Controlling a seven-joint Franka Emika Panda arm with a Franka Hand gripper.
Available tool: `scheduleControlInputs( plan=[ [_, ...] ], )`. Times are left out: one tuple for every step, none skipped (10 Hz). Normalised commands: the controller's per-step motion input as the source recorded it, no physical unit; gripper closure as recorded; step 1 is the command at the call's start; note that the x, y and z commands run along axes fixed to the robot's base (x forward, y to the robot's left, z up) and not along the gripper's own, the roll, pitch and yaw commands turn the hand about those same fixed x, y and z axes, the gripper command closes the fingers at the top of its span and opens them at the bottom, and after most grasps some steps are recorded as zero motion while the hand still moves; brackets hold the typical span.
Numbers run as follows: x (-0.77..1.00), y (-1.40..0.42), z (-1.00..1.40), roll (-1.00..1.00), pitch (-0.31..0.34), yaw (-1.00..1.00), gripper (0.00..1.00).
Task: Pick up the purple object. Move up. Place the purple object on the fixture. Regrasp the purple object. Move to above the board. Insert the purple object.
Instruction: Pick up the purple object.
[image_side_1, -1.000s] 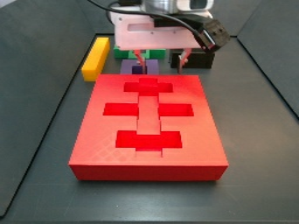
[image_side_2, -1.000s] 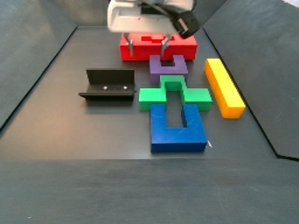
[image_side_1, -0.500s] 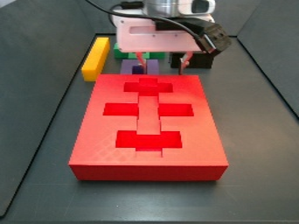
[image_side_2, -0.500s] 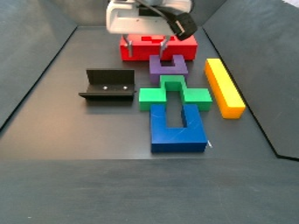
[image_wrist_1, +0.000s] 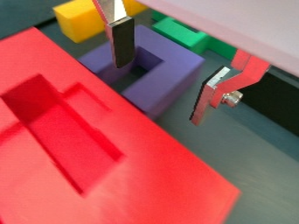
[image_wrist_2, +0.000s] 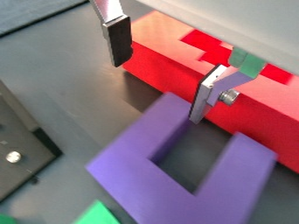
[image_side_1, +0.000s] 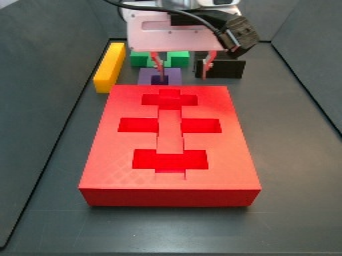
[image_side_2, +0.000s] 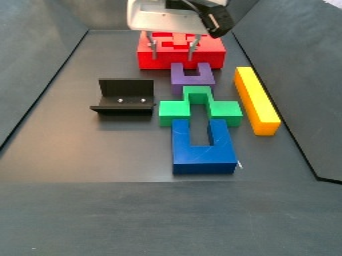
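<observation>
In a side view the purple object (image_side_1: 158, 76) is partly hidden behind the board (image_side_1: 170, 150); the fixture (image_side_1: 226, 68) shows as a wide dark plate there. The other side view shows the fixture (image_side_2: 124, 98) whole, well apart from the purple object (image_side_2: 194, 73), which lies on the desk (image_side_2: 94, 190) between the board (image_side_2: 171, 48) and the green block (image_side_2: 201, 108). The pincer (image_side_2: 175, 43) hangs over the purple object, fingers (image_wrist_2: 117, 39) apart, holding nothing.

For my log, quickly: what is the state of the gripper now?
Gripper: open, holding nothing, fingers above the purple object, beside the board.
</observation>
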Motion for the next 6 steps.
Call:
scheduleControlInputs(
  plan=[
    [0.03,0.03,-0.14,0.0,0.0,0.0,0.0],
    [-0.31,0.03,-0.04,-0.03,-0.021,0.0,0.0],
    [-0.3,0.0,0.0,-0.07,-0.039,0.0,0.0],
    [-0.22,0.0,0.0,-0.05,-0.036,0.0,0.0],
    [0.0,0.0,-0.03,-0.05,-0.036,0.0,0.0],
    [0.15,0.0,-0.21,-0.06,-0.06,0.05,0.0]
  ],
)
